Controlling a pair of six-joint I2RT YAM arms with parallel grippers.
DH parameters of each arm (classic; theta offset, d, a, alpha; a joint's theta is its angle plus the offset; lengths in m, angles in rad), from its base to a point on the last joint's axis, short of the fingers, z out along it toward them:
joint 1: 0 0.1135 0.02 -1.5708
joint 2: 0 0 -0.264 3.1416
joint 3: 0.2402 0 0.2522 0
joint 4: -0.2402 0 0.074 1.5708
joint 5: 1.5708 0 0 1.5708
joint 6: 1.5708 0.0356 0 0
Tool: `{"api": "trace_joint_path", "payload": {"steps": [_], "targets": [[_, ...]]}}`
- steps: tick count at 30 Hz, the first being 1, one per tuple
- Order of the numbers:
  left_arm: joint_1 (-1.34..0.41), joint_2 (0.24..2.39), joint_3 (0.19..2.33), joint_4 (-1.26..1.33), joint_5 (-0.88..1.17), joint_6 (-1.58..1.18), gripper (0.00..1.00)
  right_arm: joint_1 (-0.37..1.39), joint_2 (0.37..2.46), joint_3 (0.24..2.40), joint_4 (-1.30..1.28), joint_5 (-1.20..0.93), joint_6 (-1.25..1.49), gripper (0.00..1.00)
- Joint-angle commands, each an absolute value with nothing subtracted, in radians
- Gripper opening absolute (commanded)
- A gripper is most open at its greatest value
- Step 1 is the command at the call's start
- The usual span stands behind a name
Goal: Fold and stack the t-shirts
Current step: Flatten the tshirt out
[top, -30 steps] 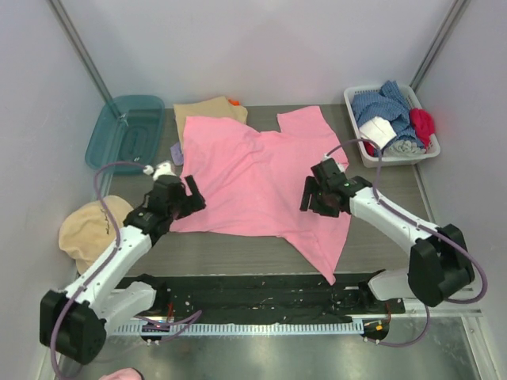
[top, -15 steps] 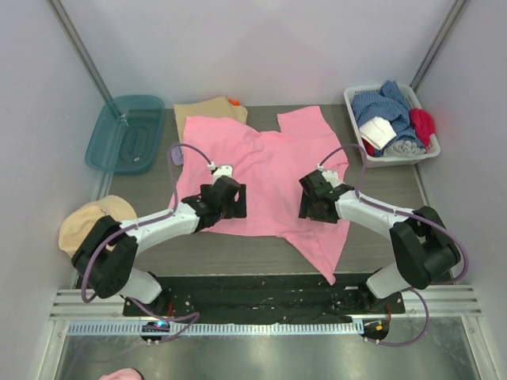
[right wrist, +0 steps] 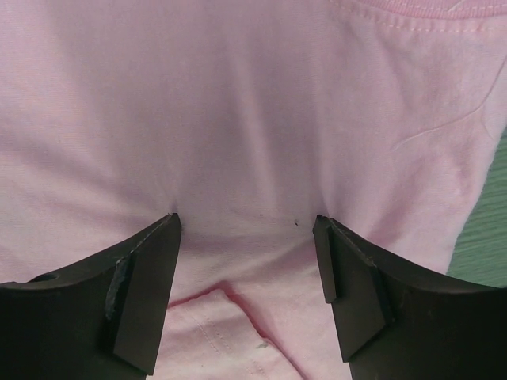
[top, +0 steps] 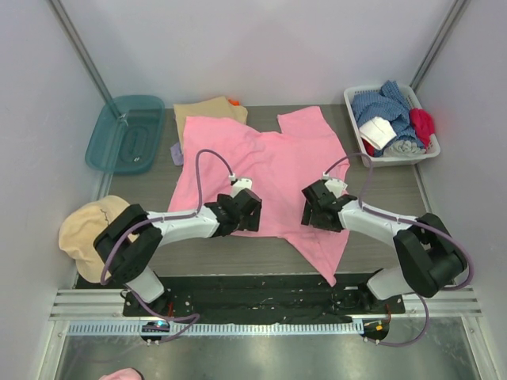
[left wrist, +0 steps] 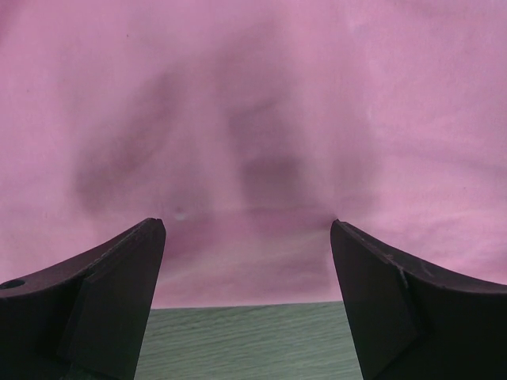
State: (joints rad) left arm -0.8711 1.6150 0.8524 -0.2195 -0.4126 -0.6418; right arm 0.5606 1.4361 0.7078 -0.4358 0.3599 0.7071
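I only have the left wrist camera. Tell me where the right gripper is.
Observer: The right gripper stands open over the near right part of the pink t-shirt.
Operator: Report what lies beyond the shirt.
Observer: A tan t-shirt lies folded behind it, its near edge tucked under the pink one.
Operator: Name what's at the far right.
Observer: A white basket heaped with blue, white and red cloth.

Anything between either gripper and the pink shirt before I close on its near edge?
Nothing visible. The left gripper and right gripper both hang open directly over the pink t-shirt near its front edge, and the wrist views show only bare cloth between their fingers.
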Motion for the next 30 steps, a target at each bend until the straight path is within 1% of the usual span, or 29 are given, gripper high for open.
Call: {"api": "trace_joint_path", "payload": {"steps": [1,3,4,8,11,15,18,19,23,27,30], "targets": [[-0.900,1.572,0.841,-0.238,-0.479,-0.695,0.91,0.563,1.399,0.663,-0.547,0.416,0.761,0.77],[-0.910,1.551,0.824,-0.248,-0.483,-0.703,0.91,0.565,1.379,0.661,-0.580,0.419,0.784,0.77],[-0.911,1.533,0.821,-0.259,-0.491,-0.712,0.91,0.563,1.373,0.661,-0.590,0.422,0.791,0.80],[-0.920,1.477,0.801,-0.288,-0.500,-0.727,0.91,0.563,1.356,0.681,-0.676,0.469,0.836,0.82],[-0.931,1.445,0.787,-0.304,-0.505,-0.739,0.91,0.563,1.309,0.684,-0.718,0.476,0.865,0.82],[-0.939,1.393,0.804,-0.371,-0.537,-0.752,0.91,0.564,1.207,0.721,-0.704,0.459,0.835,0.82],[-0.939,1.307,0.818,-0.426,-0.600,-0.758,0.92,0.571,1.184,0.770,-0.652,0.402,0.793,0.83],[-0.939,1.281,0.818,-0.439,-0.615,-0.759,0.92,0.575,1.190,0.781,-0.634,0.379,0.766,0.83],[-0.904,1.142,0.821,-0.518,-0.664,-0.767,0.94,0.621,1.329,0.871,-0.589,0.376,0.736,0.84],[-0.859,1.040,0.805,-0.564,-0.687,-0.759,0.95,0.696,1.454,0.893,-0.491,0.364,0.730,0.86],[-0.832,0.993,0.796,-0.600,-0.687,-0.753,0.95,0.721,1.544,0.914,-0.459,0.394,0.741,0.86]]}}
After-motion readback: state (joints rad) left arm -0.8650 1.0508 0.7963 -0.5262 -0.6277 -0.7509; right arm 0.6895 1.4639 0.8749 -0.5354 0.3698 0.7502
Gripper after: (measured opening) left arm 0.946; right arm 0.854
